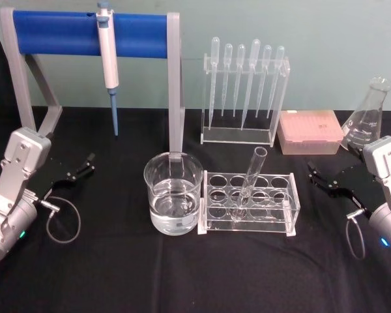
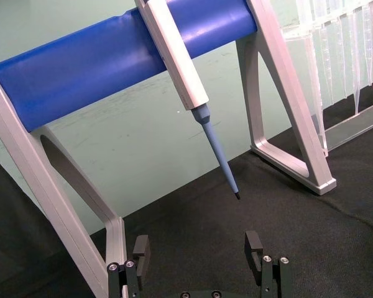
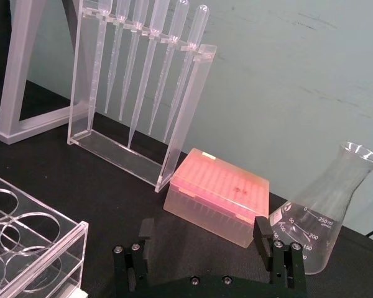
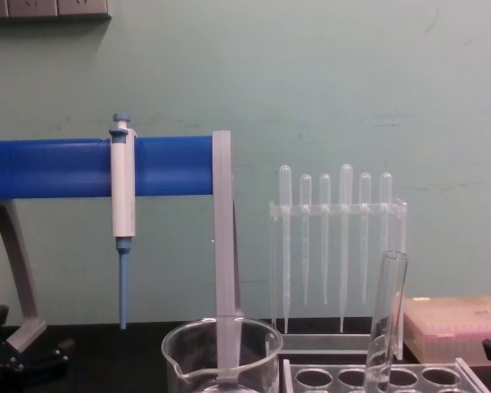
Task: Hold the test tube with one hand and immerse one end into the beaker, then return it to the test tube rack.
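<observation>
Left pincer point(image 1: 81, 167), right pincer point(image 1: 316, 175) spread; one test tube point(image 1: 251, 179) in rack point(image 1: 290, 210); one beaker point(image 1: 173, 179); six pipettes point(image 1: 244, 85).

The only writing that can be read stands on the glass flask point(image 3: 326, 211) at the right side of the worktop point(image 3: 37, 162). It has white printed marks "250 ml", and below them the scale numbers "200" and "150". The smaller marks beside these are too faint to read.
</observation>
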